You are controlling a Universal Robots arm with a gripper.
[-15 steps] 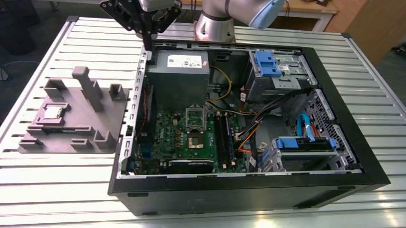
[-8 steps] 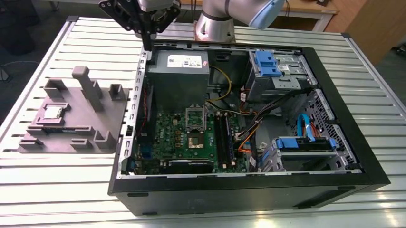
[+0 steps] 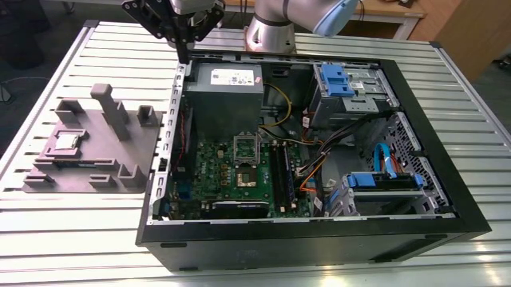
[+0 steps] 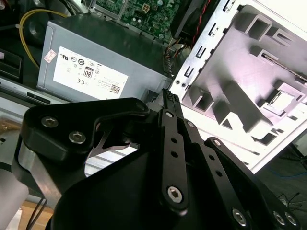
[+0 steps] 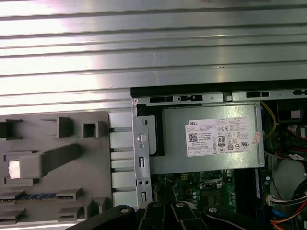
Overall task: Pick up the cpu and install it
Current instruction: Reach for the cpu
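Fingers (image 3: 184, 51) are drawn narrow, tips together, gripping nothing. In the second wrist view the two black fingers (image 4: 169, 103) meet in a thin point with no gap to see. They hang tip-down over the far corner of the open computer case (image 3: 319, 242), just above its metal side wall; whether they touch that wall, cannot tell. The cpu (image 3: 66, 142) lies well apart from the fingers, lower than the tips, off toward the exterior view's left of them and nearer that camera. It sits flat, shiny top up, in a square pocket of the grey fixture block (image 3: 131, 152), which rests on the slatted bench (image 3: 72, 239) just beside the case. Between fingers and cpu stand the case wall and then the block's upright posts. In the second wrist view the cpu (image 4: 283, 101) shows beyond the fingertips, past the perforated wall, pale and bright in its pocket. In the first wrist view the cpu (image 5: 15, 168) is a white square at the far side of the block from the fingers (image 5: 156, 211). Nearest the fingers inside the case is the grey power supply (image 3: 226, 95), just below and beside the tips. Farther from the fingers, past the power supply, lies the green motherboard (image 3: 279, 179) with its tall metal socket frame (image 3: 246, 156).
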